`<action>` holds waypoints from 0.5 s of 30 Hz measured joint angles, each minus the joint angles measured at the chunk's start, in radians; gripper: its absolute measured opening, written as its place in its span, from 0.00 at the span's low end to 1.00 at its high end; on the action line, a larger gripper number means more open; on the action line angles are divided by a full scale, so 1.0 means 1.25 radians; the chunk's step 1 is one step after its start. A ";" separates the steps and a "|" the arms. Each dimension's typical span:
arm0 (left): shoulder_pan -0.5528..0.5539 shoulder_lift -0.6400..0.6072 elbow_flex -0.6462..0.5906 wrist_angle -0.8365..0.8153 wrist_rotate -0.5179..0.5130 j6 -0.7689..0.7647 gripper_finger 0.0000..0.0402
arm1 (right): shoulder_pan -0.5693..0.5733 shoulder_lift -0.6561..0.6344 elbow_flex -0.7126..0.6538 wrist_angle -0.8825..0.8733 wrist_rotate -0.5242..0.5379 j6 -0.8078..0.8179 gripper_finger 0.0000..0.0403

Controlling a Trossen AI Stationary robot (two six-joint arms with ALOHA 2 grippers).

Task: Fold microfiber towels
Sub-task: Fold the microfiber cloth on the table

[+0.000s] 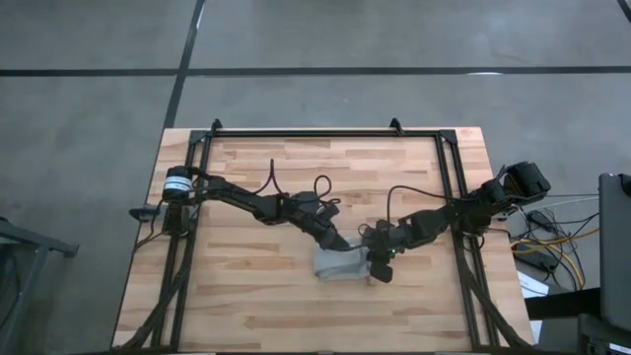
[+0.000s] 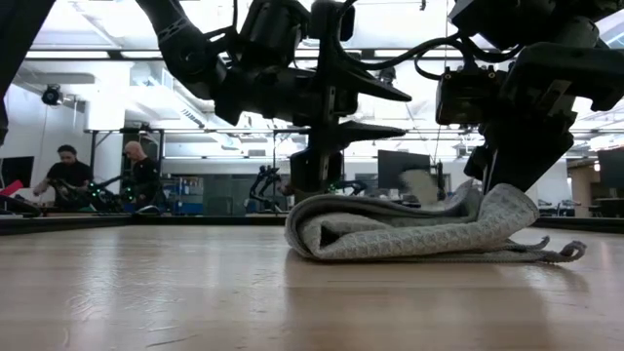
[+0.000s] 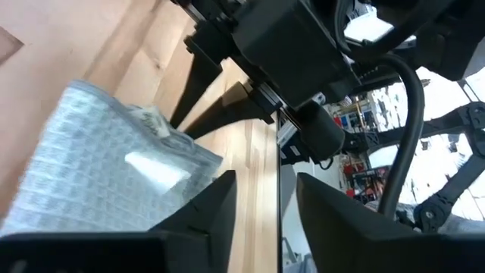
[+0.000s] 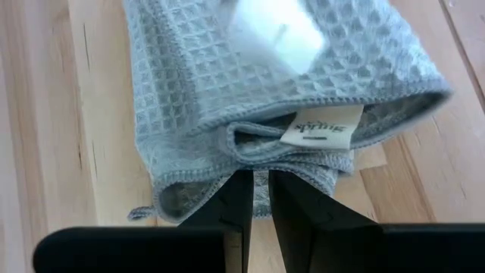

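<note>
One folded microfiber towel (image 1: 341,262) lies near the wooden worktop (image 1: 296,177) centre. Left end effector (image 3: 265,201), fingers parted and empty, hovers beside it; right end effector (image 4: 258,199) pinches its edge. Two people (image 2: 97,175) sit behind.

Towels: we count one folded grey towel (image 1: 342,264)
Tags: we see one white tag (image 4: 317,127)
Arms: we count two, one hand each, left hand (image 1: 347,244), right hand (image 1: 380,273)
Worktops: one wooden worktop (image 1: 256,296)
People: we see two in the background (image 2: 68,175) (image 2: 141,175)
</note>
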 joint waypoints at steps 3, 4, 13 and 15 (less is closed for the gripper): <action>0.001 0.000 0.000 0.000 -0.012 -0.001 0.40 | 0.000 0.000 0.000 -0.001 0.000 0.001 0.11; 0.001 0.000 0.000 0.000 -0.013 -0.001 0.41 | 0.000 0.000 0.000 -0.003 0.000 0.004 0.11; 0.001 0.000 0.000 0.000 -0.014 -0.002 0.43 | 0.000 0.000 0.000 -0.125 0.000 0.053 0.11; 0.001 0.000 0.000 0.000 -0.012 -0.002 0.43 | 0.000 0.000 -0.001 -0.131 0.003 0.054 0.11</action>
